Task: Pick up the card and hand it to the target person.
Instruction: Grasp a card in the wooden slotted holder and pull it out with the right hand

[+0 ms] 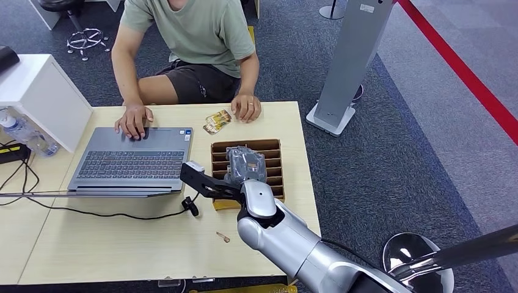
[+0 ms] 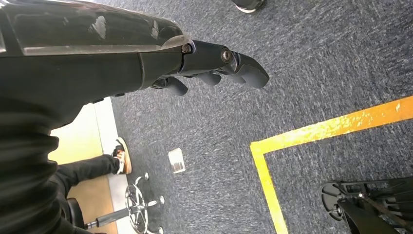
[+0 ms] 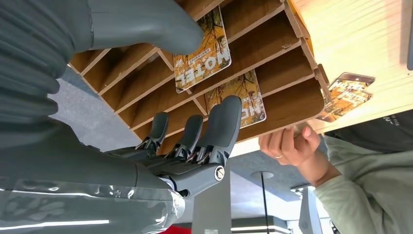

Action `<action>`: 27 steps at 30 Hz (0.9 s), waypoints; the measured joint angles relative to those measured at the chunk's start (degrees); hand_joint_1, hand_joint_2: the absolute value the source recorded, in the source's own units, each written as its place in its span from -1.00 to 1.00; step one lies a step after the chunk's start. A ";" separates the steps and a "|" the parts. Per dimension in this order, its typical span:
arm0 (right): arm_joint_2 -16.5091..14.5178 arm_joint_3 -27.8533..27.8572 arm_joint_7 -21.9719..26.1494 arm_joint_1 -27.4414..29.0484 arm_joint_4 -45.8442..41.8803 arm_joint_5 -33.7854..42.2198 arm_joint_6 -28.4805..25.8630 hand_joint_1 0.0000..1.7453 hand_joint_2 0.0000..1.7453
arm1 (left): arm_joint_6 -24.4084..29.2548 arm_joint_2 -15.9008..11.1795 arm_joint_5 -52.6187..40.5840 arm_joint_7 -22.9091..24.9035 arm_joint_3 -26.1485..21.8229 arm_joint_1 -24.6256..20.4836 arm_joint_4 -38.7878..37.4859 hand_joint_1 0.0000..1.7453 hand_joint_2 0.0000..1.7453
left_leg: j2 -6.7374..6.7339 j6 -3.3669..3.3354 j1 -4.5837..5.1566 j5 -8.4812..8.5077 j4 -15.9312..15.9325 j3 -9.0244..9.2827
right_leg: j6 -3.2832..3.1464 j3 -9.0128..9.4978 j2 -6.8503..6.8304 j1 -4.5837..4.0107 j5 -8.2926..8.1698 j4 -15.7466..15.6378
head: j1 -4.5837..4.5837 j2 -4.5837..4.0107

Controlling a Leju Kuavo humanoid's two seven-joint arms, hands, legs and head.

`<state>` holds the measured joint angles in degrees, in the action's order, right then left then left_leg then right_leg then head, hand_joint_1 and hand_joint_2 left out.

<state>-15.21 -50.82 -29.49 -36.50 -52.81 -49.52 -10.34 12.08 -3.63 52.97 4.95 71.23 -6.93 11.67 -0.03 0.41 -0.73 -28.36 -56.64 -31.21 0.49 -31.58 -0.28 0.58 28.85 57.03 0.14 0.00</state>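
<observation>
A "HOTEL" card [image 3: 202,51] stands in a slot of the wooden card rack [image 1: 218,160], centre of the head view, a second card [image 3: 243,97] in the next slot; the right hand [image 1: 245,165] is over the rack, thumb [image 3: 146,24] touching the first card, fingers [image 3: 221,122] apart, nothing yet grasped; a clean lift likely needs thumb and finger closing on that card's free edge alone, then drawing it straight out along the slot; loose cards [image 1: 218,121] lie beside the seated person's hand [image 1: 246,108], upper centre; the left hand [image 2: 214,68], open and holding nothing, hangs over carpet.
</observation>
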 joint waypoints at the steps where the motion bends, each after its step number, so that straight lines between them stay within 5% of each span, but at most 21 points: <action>1: -0.02 0.00 0.01 0.00 0.14 0.02 -0.01 0.06 1.00 | 0.04 0.00 0.03 0.01 -0.01 0.00 0.00 -1.00 1.00 | 0.00 0.00 0.00 0.00 0.00 0.00 | 0.00 0.00 0.00 0.00 0.00 0.00 | -0.01 0.00; 14: -0.42 -0.07 0.35 0.00 1.67 0.22 -0.03 0.11 1.00 | 0.25 0.00 0.55 0.32 -0.07 0.02 0.00 -1.00 1.00 | 0.00 0.00 0.00 0.00 0.00 0.00 | 0.00 0.00 0.00 0.00 0.00 0.00 | -0.01 0.00; 27: -0.61 -0.13 0.08 0.01 2.22 0.32 -0.01 -0.08 1.00 | 0.26 0.00 0.60 0.43 -0.13 0.02 0.00 -1.00 1.00 | 0.00 0.00 0.00 0.00 0.00 0.01 | 0.00 0.00 0.00 0.00 0.00 0.00 | -0.01 0.00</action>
<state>-15.82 -50.95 -29.41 -36.49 -50.58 -49.20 -10.35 12.34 -3.63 53.57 5.38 71.10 -6.91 11.67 -0.03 0.41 -0.73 -28.36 -56.64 -31.20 0.49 -31.58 -0.28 0.58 28.85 57.03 0.13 0.00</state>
